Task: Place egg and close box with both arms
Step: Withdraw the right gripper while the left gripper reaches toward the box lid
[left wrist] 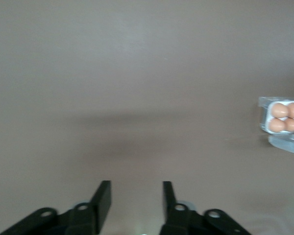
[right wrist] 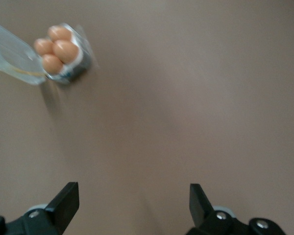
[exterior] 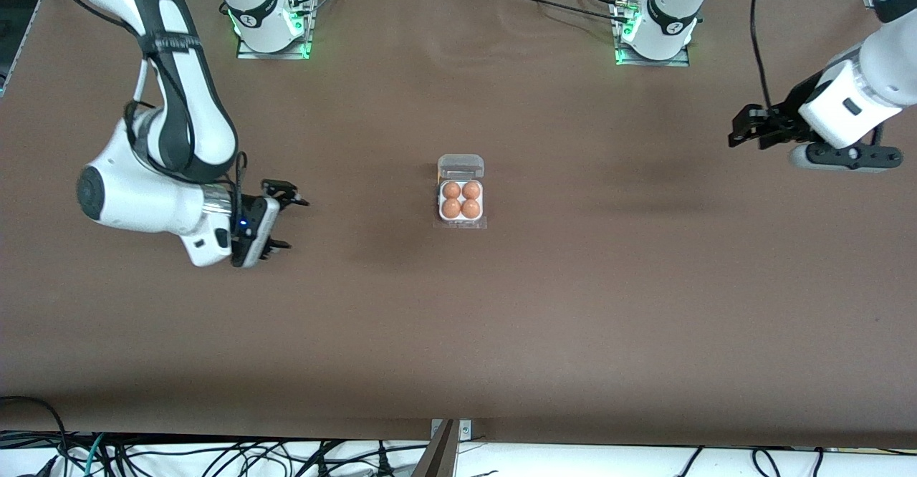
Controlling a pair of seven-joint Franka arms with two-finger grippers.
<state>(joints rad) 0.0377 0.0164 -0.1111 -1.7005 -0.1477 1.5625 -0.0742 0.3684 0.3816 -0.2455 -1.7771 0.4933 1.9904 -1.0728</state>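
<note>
The left tool is hanging over bare surface at the left arm's end, its black fingers standing at a middling gap with nothing between them; the right tool is hovering over the right arm's end, its fingers spread wide and empty; both are sitting well apart from the box in the middle of the brown matte surface. The box is showing four tan-orange eggs, every cell filled, snug in the white tray; the clear lid is lying open, hinged on the side away from the front camera. I'm judging the eggs smooth, rounded and brittle; the lid thin, springy, slippery plastic, best nudged at its free edge while the other tool is steadying the light tray.
</note>
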